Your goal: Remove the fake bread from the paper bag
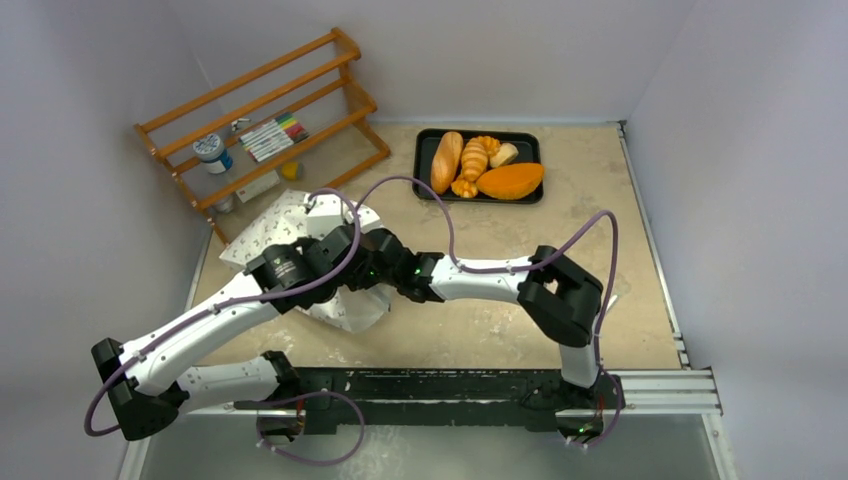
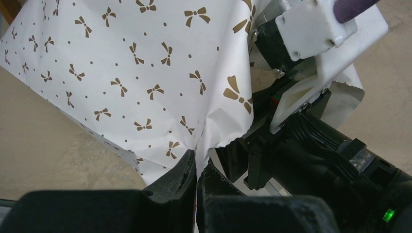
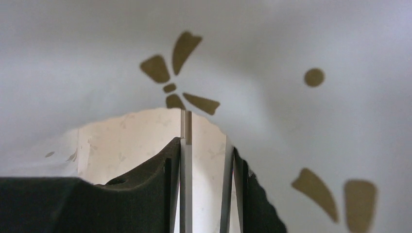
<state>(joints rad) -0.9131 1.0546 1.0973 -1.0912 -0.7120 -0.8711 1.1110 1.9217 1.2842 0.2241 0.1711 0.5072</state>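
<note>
The paper bag (image 1: 288, 215) lies left of the table's middle, white with brown bow marks. My left gripper (image 1: 338, 268) is shut on its mouth edge; in the left wrist view the paper (image 2: 145, 63) runs down between the closed jaws (image 2: 199, 158). My right gripper (image 1: 362, 275) reaches into the mouth from the right. In the right wrist view its jaws (image 3: 207, 148) stand apart with nothing between them, under the bag's wall (image 3: 243, 48), and only pale paper shows ahead. Several pieces of fake bread (image 1: 447, 160) lie on the black tray (image 1: 425, 150).
A wooden rack (image 1: 260, 110) leans at the back left with markers (image 1: 270, 138) and a jar (image 1: 212, 152) by it. The right arm's wrist (image 2: 311, 145) crowds close beside the left gripper. White walls close in the table on three sides.
</note>
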